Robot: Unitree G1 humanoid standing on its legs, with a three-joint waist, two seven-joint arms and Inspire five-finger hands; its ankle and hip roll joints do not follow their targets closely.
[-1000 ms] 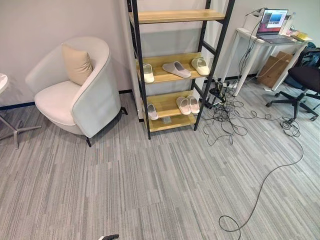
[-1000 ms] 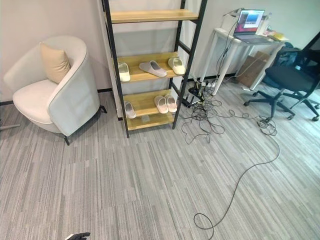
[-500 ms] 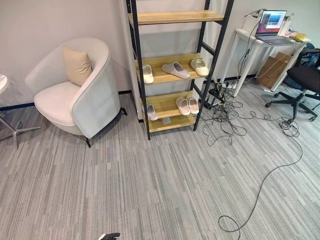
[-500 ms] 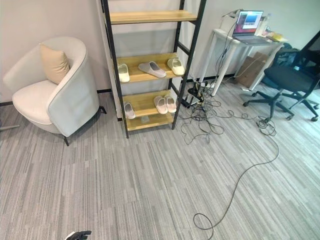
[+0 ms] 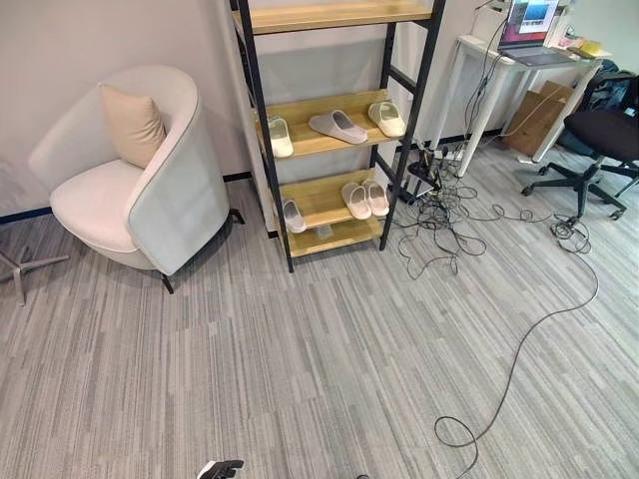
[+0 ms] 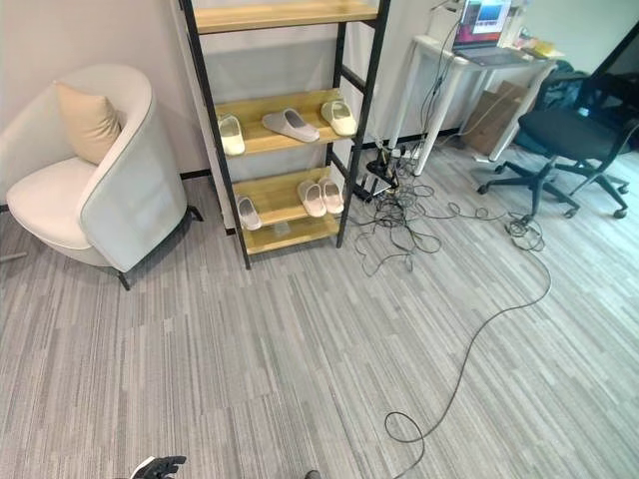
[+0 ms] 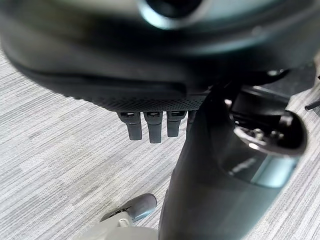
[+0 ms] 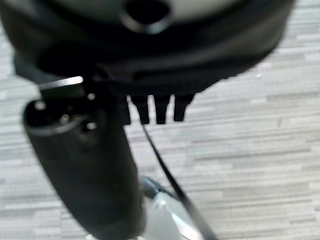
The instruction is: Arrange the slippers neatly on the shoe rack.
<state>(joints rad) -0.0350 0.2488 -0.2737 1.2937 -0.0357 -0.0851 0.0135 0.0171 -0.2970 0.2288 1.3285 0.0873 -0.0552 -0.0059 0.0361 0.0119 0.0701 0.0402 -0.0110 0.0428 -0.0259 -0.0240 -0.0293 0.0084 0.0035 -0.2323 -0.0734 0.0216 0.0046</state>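
**Slippers on the rack, both hands empty**

The grey carpet floor is the largest thing here. The shoe rack, with black posts and wooden shelves, stands against the wall. Left of the rack is a white armchair with a beige cushion. Right of the rack stands a white desk with a laptop, and further right a black office chair.

Six slippers are on the rack. On the middle shelf lie a white slipper, a grey slipper lying crosswise, and a beige slipper. On the lower shelf one slipper lies apart, and a pair lies side by side.

The left hand and the right hand hang well away from the rack, fingers straight, holding nothing.
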